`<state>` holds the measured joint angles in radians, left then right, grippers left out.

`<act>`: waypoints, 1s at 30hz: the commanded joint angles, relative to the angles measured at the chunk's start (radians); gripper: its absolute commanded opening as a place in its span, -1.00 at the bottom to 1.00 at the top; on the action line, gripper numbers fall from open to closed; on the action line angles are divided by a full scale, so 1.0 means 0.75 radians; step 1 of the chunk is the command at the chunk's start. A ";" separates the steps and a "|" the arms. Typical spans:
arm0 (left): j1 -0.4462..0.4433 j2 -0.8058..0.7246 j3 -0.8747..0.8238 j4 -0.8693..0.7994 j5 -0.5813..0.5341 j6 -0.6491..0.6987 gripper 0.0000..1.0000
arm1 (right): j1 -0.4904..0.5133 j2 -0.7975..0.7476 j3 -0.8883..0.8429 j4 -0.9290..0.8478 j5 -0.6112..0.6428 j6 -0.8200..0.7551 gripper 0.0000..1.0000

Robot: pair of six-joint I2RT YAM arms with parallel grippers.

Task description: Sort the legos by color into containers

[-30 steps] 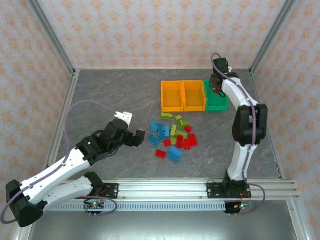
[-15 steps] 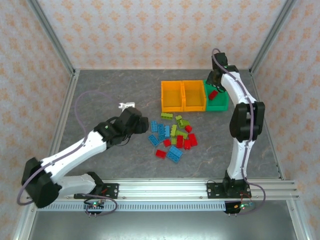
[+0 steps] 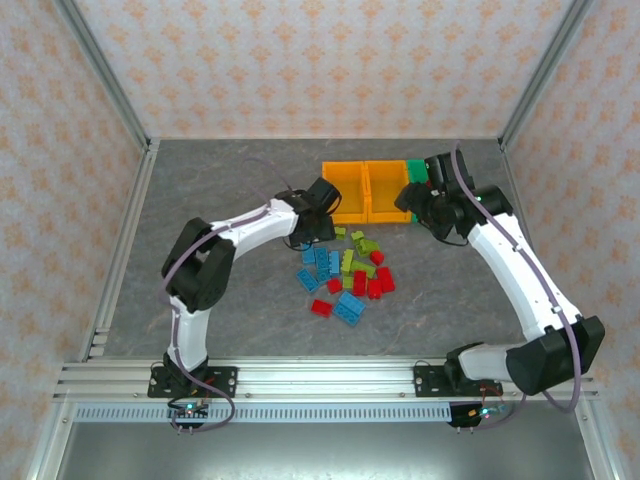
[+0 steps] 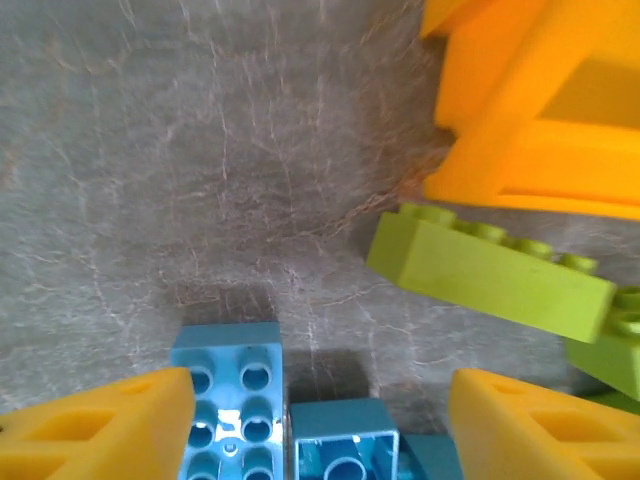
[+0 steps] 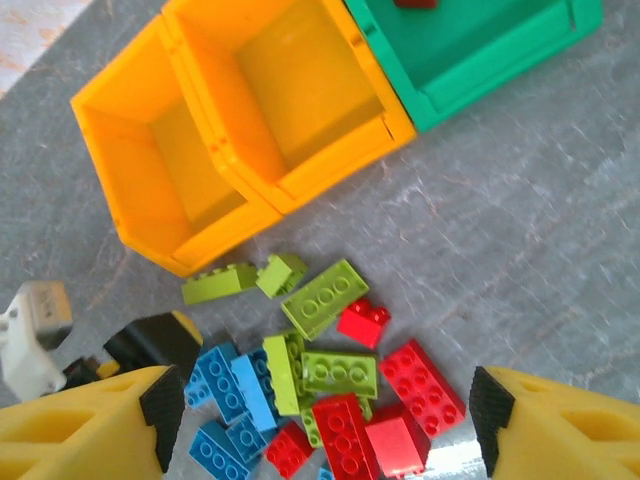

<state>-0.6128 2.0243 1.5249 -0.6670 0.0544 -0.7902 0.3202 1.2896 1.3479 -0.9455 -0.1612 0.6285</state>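
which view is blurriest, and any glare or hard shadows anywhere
Left wrist view is softest: the orange bin is smeared, and the blue brick carries small highlights and casts a dark shadow. Right wrist view is sharp, with a pale glare patch on the mat beside a red brick. Top external view is evenly lit, shadows faint.

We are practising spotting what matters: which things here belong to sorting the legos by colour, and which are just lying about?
Belong to the job: blue legos, lime green legos, red legos, orange bins, green bin.

Just there: grey table, metal rail, patterned walls.
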 commanded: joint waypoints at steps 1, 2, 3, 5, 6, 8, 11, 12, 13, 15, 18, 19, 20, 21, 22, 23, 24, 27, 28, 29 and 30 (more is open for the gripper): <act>0.000 0.028 0.070 -0.196 0.004 -0.064 0.29 | 0.000 -0.066 -0.027 -0.080 0.023 0.036 0.55; 0.000 0.022 0.059 -0.200 -0.009 -0.072 0.29 | 0.000 -0.069 -0.032 -0.085 0.024 0.037 0.56; 0.001 0.008 0.043 -0.194 -0.023 -0.076 0.29 | -0.001 -0.074 -0.037 -0.085 0.024 0.039 0.56; 0.003 -0.018 0.016 -0.189 -0.052 -0.080 0.28 | 0.000 -0.074 -0.038 -0.084 0.019 0.047 0.56; 0.006 -0.025 0.006 -0.191 -0.060 -0.083 0.28 | -0.001 -0.071 -0.038 -0.081 0.016 0.048 0.56; 0.015 -0.027 -0.015 -0.189 -0.047 -0.087 0.27 | 0.000 -0.065 -0.033 -0.077 0.006 0.045 0.56; 0.025 -0.024 -0.048 -0.175 -0.017 -0.087 0.20 | 0.000 -0.045 -0.005 -0.089 0.001 0.026 0.57; 0.026 -0.024 -0.055 -0.174 -0.010 -0.086 0.18 | 0.000 -0.036 0.005 -0.096 0.002 0.018 0.57; 0.026 -0.022 -0.061 -0.169 0.000 -0.083 0.16 | 0.000 -0.028 0.015 -0.101 0.002 0.011 0.57; 0.028 -0.006 -0.062 -0.174 0.019 -0.080 0.15 | 0.000 -0.019 0.023 -0.108 -0.005 0.007 0.57; 0.027 0.025 -0.065 -0.173 0.026 -0.076 -0.03 | 0.001 -0.011 0.024 -0.102 -0.030 0.009 0.58; 0.030 0.029 -0.068 -0.170 0.022 -0.077 -0.11 | 0.002 -0.008 0.026 -0.104 -0.038 0.013 0.58; 0.033 0.033 -0.068 -0.172 0.020 -0.078 -0.21 | 0.002 -0.010 0.028 -0.104 -0.045 0.010 0.58; 0.037 0.031 -0.069 -0.172 0.018 -0.078 -0.27 | 0.001 -0.008 0.031 -0.107 -0.048 0.010 0.58; 0.039 0.025 -0.070 -0.172 0.014 -0.078 -0.34 | 0.002 -0.011 0.036 -0.110 -0.047 0.007 0.58; 0.044 0.011 -0.068 -0.177 0.010 -0.073 -0.40 | 0.003 -0.015 0.038 -0.110 -0.049 0.007 0.59; 0.047 -0.004 -0.059 -0.185 0.006 -0.065 -0.45 | 0.004 -0.016 0.039 -0.110 -0.049 0.005 0.59; 0.046 -0.082 0.021 -0.239 -0.012 -0.009 -0.61 | 0.006 -0.024 0.051 -0.104 -0.056 0.008 0.59; 0.045 -0.112 0.063 -0.249 -0.002 0.008 -0.65 | 0.005 -0.024 0.055 -0.102 -0.055 0.012 0.60; 0.039 -0.142 0.109 -0.250 0.012 0.020 -0.65 | 0.009 -0.026 0.056 -0.099 -0.054 0.015 0.60; 0.032 -0.144 0.153 -0.245 0.026 0.027 -0.65 | 0.007 -0.028 0.053 -0.092 -0.053 0.018 0.60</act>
<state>-0.5873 2.0144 1.5360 -0.8158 0.0719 -0.8066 0.3202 1.2839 1.3544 -0.9997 -0.2031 0.6495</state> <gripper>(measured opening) 0.280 0.801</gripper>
